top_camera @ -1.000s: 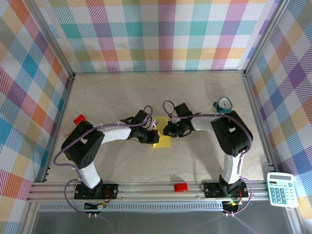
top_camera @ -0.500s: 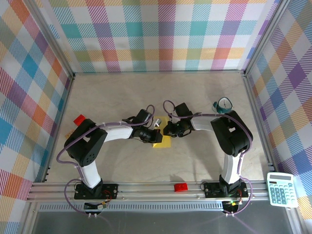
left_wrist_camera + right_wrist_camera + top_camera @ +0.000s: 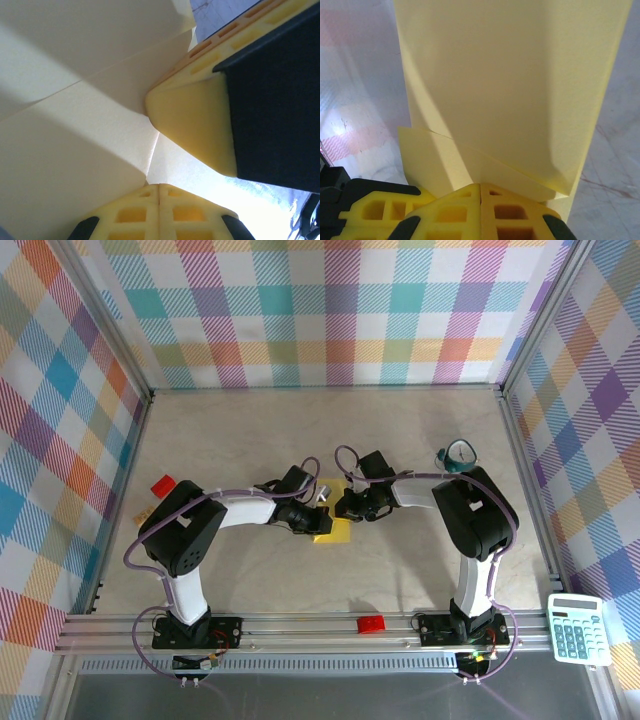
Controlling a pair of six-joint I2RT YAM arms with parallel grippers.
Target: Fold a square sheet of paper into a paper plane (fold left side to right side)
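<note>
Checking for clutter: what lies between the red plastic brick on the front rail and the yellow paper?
Top view: bare beige tabletop between red brick and yellow paper.

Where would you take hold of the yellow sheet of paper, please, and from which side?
I would pinch the sheet of paper at its near edge, which pokes out toward the arm bases beyond the shut left gripper and right gripper. It is thin and partly folded up, so a top grab would likely slip; come in low from the near side and catch that free edge.
</note>
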